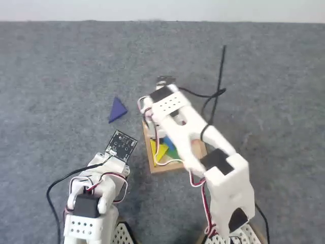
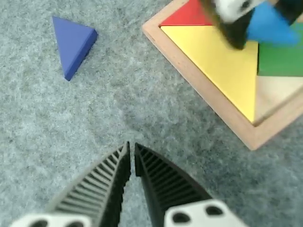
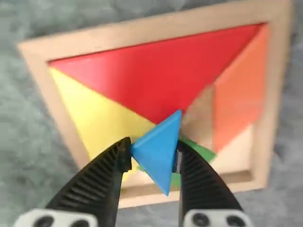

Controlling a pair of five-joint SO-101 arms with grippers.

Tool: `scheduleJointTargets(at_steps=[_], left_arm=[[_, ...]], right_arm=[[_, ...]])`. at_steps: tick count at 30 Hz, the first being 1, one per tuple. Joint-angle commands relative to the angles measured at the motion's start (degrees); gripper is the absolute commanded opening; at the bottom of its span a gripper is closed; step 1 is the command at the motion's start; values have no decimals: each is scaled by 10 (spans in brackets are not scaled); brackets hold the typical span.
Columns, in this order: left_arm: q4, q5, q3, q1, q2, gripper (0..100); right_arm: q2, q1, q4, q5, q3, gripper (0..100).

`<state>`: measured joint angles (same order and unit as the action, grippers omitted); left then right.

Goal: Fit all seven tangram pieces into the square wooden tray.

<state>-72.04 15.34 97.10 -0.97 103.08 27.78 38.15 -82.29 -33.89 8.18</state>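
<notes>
Over the tray point(image 3: 156, 21), the right end effector point(image 3: 152, 154) is pinching the light blue triangle point(image 3: 158, 146); it is needing edge alignment with the bare gap point(image 3: 236, 147) before lowering. The left end effector point(image 2: 131, 153) is sitting closed, empty.

Grey surface point(image 1: 61, 66), felt-like, fuzzy nap w/ light & dark flecks. Runs across whole high view, side to side. Far edge straight, approx. level. Beyond it, pale backdrop point(image 1: 162, 10), plain off-white strip. Up close in wrist views: same coarse grey fibres, slightly mottled.
</notes>
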Motion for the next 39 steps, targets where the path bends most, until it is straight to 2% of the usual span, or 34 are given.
scheduleJointTargets(at_steps=[1,7,13,15,18,21,28,33,36,39], left_arm=[[1,9,-6,0,10,20],[1,9,-6,0,10,20],[1,9,-6,0,10,20],[1,9,-6,0,10,20],[1,9,-6,0,10,20],[1,9,-6,0,10,20],[1,9,-6,0,10,20],[1,9,-6,0,10,20],[1,9,-6,0,10,20],[1,9,-6,0,10,20]], right_arm=[[-1,8,6,-31,59,102],[10,22,1,19,93,112],[7,36,0,40,94,287],[7,34,0,43,94,299],[6,35,0,58,94,288],[-8,23,1,140,98,258],[-124,-88,28,258,97,55],[-207,-131,34,290,71,47],[-274,-132,95,317,-16,44],[-354,-132,221,347,-172,43]])
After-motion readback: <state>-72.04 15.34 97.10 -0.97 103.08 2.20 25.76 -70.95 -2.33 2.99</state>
